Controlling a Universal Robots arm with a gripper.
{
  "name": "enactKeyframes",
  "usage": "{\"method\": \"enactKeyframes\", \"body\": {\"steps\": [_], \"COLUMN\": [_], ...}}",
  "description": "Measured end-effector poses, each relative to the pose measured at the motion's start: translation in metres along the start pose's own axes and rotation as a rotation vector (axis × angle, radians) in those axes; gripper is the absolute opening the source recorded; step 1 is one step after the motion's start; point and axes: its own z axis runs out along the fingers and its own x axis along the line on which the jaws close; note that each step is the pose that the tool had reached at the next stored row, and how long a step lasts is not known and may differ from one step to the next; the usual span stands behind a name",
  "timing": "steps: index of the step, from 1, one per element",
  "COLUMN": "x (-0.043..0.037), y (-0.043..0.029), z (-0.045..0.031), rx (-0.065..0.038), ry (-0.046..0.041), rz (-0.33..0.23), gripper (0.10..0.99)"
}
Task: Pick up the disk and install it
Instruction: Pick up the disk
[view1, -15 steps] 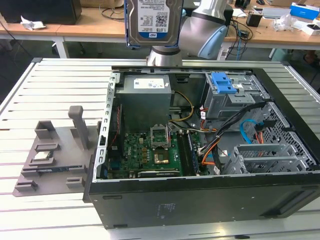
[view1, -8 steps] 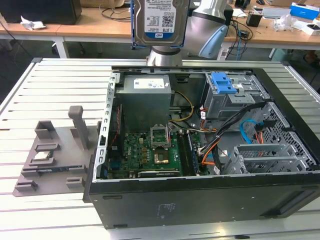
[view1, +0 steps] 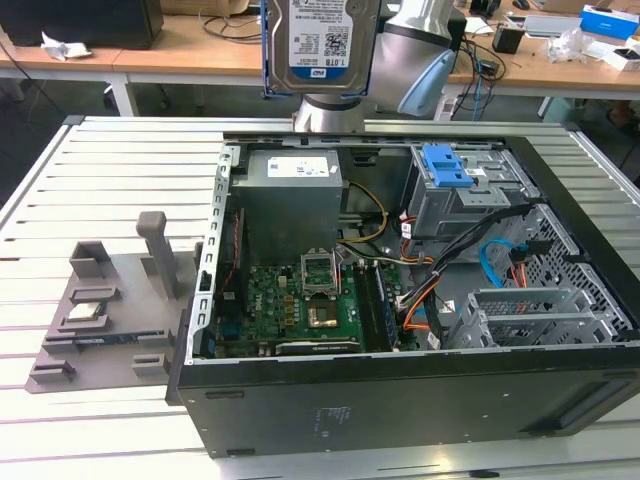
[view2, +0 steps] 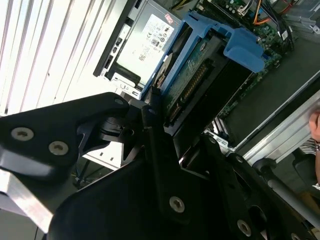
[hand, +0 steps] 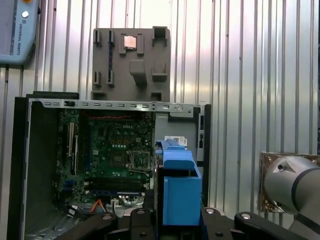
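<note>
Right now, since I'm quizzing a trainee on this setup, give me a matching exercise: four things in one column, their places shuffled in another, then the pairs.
Things:
1. disk
2. blue latch
3. silver chip
4. motherboard

Places:
A. on the grey fixture beside the case
B. flat in the bottom of the open case
C. clamped in the gripper, above the case
D. atop the drive bay

Pairs: 1-C, 2-D, 3-A, 4-B.

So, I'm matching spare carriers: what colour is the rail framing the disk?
Blue. The carrier rail around the disk shows best in the first wrist view.
</note>
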Motion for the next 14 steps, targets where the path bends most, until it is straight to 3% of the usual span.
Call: {"method": "enactKeyframes", "body": {"steps": [14], "x": [0.0135], "y": [0.0005], "z": [0.0001], "rx": [0.000], "ry": [0.0001], "rz": [0.000], "gripper": [0.365]}}
